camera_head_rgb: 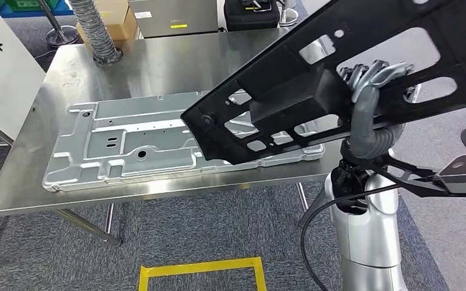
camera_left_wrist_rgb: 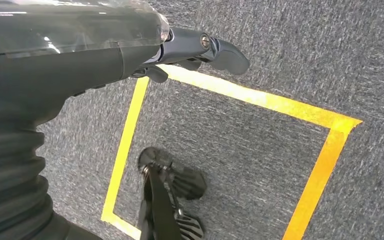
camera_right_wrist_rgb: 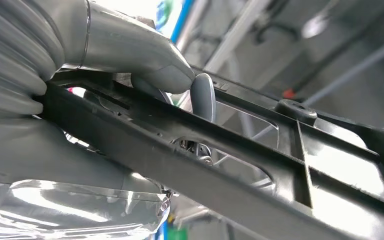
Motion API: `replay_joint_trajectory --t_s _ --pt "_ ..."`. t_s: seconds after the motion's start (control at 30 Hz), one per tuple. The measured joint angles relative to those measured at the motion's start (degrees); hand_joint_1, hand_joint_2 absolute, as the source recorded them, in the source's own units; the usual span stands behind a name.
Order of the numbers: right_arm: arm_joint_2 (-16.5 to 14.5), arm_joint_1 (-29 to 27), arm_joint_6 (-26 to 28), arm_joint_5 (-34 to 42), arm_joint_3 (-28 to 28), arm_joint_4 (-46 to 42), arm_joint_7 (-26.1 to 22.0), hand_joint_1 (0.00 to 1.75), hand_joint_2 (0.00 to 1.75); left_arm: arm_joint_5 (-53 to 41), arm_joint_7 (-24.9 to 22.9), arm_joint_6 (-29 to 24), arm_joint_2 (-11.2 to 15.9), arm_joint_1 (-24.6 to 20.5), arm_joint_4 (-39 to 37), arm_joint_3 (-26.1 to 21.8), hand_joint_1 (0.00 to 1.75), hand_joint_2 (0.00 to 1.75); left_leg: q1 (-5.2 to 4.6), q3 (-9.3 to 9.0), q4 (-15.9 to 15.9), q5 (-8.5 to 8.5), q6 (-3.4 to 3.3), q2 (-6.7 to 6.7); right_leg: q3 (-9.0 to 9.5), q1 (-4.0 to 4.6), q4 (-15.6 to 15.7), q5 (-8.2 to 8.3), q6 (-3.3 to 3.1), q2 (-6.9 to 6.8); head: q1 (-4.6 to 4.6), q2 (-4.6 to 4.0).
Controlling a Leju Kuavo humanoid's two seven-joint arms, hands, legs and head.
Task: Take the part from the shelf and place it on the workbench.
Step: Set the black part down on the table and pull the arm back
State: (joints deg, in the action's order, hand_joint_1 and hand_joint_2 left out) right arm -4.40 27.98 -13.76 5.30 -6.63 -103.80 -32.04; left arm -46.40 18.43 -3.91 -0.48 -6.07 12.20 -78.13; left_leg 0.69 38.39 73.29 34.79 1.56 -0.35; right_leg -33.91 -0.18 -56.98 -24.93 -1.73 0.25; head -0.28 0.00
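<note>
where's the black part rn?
Head view, right side: the black part is held aloft in the right hand, tilted over the silver panel on the workbench.

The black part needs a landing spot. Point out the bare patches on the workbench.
The workbench is bare along its far side, between the ribbed hose and the silver plate, and in a narrow strip at its left end. The plate fills the near middle, where the black part in the right hand hangs over it.
</note>
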Motion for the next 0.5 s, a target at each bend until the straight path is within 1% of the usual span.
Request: replay_joint_trajectory --t_s 0.03,0.07,0.1,0.13,0.17,0.2,0.23,0.3,0.33,0.37,0.4,0.43,0.47,0.5 --pt "-0.04 -0.06 2.98 -2.89 -1.15 -0.03 0.29 1.75 1.75 0.13 0.02 -0.07 -0.01 0.11 0.0 -0.01 0.0 1.75 0.0 1.2 1.02 -0.73 0.06 0.0 0.37 0.04 -0.02 -0.3 -0.02 0.05 0.01 0.0" --pt "-0.12 -0.06 7.08 -6.4 -2.61 -0.05 0.67 1.75 1.75 0.2 0.01 -0.17 -0.01 0.19 0.0 -0.01 0.0 1.75 0.0 1.24 -0.34 -2.71 0.05 0.01 0.85 0.06 -0.05 -0.64 0.0 0.12 -0.01 0.0" --pt "-0.2 0.04 11.46 -9.74 -4.24 -0.05 1.07 1.75 1.75 0.24 0.01 -0.28 -0.02 0.22 0.0 -0.01 0.0 1.75 0.0 0.23 -3.78 -5.5 -0.05 0.01 1.4 0.07 -0.09 -1.03 0.08 0.18 0.0 0.0" --pt "-0.28 0.25 15.93 -12.67 -6.0 -0.02 1.42 1.75 1.75 0.25 0.01 -0.43 -0.02 0.21 0.0 -0.01 0.0 1.75 -0.02 -1.23 -7.86 -8.09 -0.27 0.02 1.85 0.08 -0.14 -1.43 0.23 0.22 0.01 0.0" --pt "-0.33 0.59 19.69 -14.7 -7.67 0.09 1.61 1.75 1.75 0.25 0.02 -0.54 -0.02 0.15 0.0 -0.01 0.0 1.75 -0.13 -2.57 -11.41 -9.91 -0.51 0.03 2.08 0.19 -0.29 -1.75 0.41 0.28 0.02 0.0" --pt "-0.34 1.0 22.39 -15.75 -9.14 0.25 1.7 1.75 1.75 0.26 0.01 -0.64 -0.03 0.09 0.0 -0.01 0.0 1.75 -0.23 -3.38 -13.74 -10.72 -0.81 0.04 2.04 0.29 -0.43 -1.93 0.63 0.33 0.03 0.0" --pt "-0.32 1.39 24.42 -16.23 -10.46 0.43 1.79 1.75 1.75 0.26 0.01 -0.75 -0.03 0.08 0.0 -0.01 0.0 1.75 -0.33 -3.66 -14.76 -10.73 -1.08 0.04 1.83 0.37 -0.53 -2.01 0.85 0.37 0.05 0.0" --pt "-0.12 1.86 27.33 -15.75 -12.33 0.72 2.07 1.75 1.75 0.38 -0.01 -0.9 -0.07 0.17 0.0 -0.02 0.0 1.75 -0.3 -3.67 -15.24 -10.42 -1.61 0.02 1.59 0.47 -0.59 -2.13 1.3 0.42 0.02 0.01" --pt "0.22 1.94 28.84 -15.09 -12.85 0.79 2.2 1.75 1.75 0.51 0.01 -0.96 -0.09 0.22 0.0 -0.02 0.0 1.75 -0.19 -3.81 -15.42 -10.43 -1.88 0.02 1.57 0.44 -0.89 -2.5 1.61 0.38 0.05 0.01" --pt "0.82 2.02 30.38 -14.33 -13.01 0.81 2.26 1.75 1.75 0.66 0.01 -0.99 -0.1 0.22 0.0 -0.03 0.0 1.75 -0.06 -3.98 -15.58 -10.42 -2.2 0.01 1.14 0.41 -2.06 -3.32 1.96 0.33 0.15 0.01" --pt "1.63 2.06 31.65 -13.89 -12.84 0.83 2.26 1.75 1.75 0.8 0.02 -1.02 -0.12 0.19 0.0 -0.04 0.0 1.75 0.05 -4.15 -15.73 -10.4 -2.49 0.01 0.08 0.33 -4.45 -4.66 2.32 0.28 0.26 0.01" --pt "2.59 2.05 32.81 -14.21 -12.37 0.88 2.35 1.75 1.75 0.86 0.04 -1.01 -0.11 0.2 0.0 -0.05 0.0 1.75 0.07 -4.23 -15.76 -10.34 -2.71 -0.01 -1.7 0.16 -8.01 -6.35 2.62 0.22 0.38 0.0" --pt "3.61 1.96 33.92 -15.65 -11.63 0.99 2.7 1.75 1.75 0.89 0.09 -0.97 -0.11 0.26 0.0 -0.05 0.0 1.75 0.05 -4.24 -15.73 -10.26 -2.86 -0.03 -4.0 0.04 -12.27 -8.04 2.84 0.18 0.45 0.0" --pt "4.52 1.79 35.06 -17.85 -10.74 1.21 3.23 1.75 1.75 0.89 0.16 -0.93 -0.11 0.36 0.0 -0.06 0.0 1.75 0.02 -4.27 -15.69 -10.17 -2.94 -0.05 -6.08 -0.06 -15.84 -9.06 2.99 0.15 0.45 0.0"
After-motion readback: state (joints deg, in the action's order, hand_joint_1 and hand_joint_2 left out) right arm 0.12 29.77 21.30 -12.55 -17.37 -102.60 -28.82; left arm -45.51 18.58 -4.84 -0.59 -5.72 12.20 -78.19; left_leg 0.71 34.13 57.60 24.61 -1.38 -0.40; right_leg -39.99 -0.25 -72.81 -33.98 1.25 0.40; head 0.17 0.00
